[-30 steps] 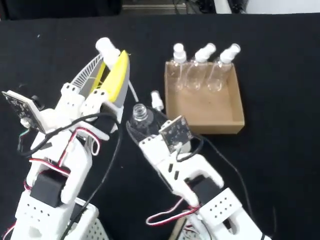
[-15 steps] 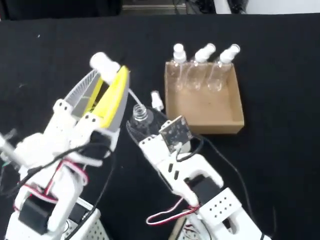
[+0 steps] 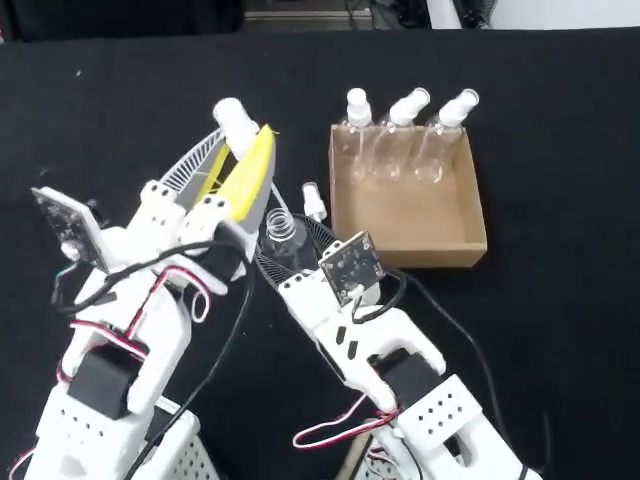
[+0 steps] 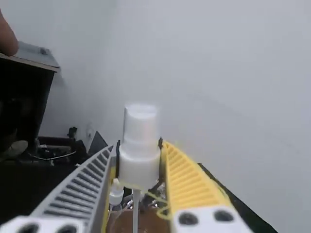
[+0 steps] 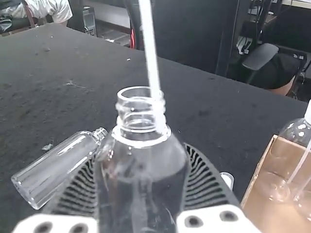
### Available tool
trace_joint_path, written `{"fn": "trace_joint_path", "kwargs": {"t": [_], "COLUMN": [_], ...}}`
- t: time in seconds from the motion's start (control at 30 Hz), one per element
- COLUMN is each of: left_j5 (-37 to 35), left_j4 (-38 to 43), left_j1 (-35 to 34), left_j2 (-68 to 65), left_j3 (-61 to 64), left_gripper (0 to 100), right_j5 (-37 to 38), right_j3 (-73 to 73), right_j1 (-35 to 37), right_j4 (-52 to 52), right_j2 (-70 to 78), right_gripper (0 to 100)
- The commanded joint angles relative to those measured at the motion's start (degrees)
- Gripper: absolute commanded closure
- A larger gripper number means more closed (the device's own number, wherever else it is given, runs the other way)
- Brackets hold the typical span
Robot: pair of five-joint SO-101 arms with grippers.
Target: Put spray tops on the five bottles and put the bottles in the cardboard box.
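So the left tool [image 3: 243, 140] is clamped on a white spray top [image 3: 232, 114], and the right tool [image 3: 287, 248] is closed around an open clear bottle [image 5: 141, 165], holding it upright just left of the cardboard box [image 3: 470, 235]. What matters for the next move is the dip tube [image 5: 150, 63]. It slants down from the top, which sits well above and slightly left of the neck, and its lower end lies right at the bottle's mouth. From the right wrist view I honestly can't tell if the tip is inside the neck or running down outside it. I reckon the left arm has to stand the top up straight over the neck before lowering. Three capped bottles [image 3: 400, 140] lean at the box's far wall, and one empty bottle [image 5: 58, 167] lies on the counter [image 3: 560, 330].
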State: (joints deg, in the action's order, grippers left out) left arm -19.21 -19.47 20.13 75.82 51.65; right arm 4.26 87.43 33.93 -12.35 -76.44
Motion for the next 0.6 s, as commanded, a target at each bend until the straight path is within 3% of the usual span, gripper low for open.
{"fn": "trace_joint_path", "kwargs": {"t": [0.0, 0.57], "left_j5": [-0.3, -0.3], "left_j4": [1.4, -1.8], "left_j1": [-1.8, -1.5], "left_j2": [-1.2, -1.0], "left_j3": [-4.4, -6.7], "left_gripper": [96, 96], "right_j5": [-0.4, -0.4], "right_j3": [-0.4, -0.4], "right_j1": [0.9, 0.8], "right_j4": [1.6, 1.6], "right_j2": [-1.5, -1.5], "right_gripper": [98.8, 98.8]}}
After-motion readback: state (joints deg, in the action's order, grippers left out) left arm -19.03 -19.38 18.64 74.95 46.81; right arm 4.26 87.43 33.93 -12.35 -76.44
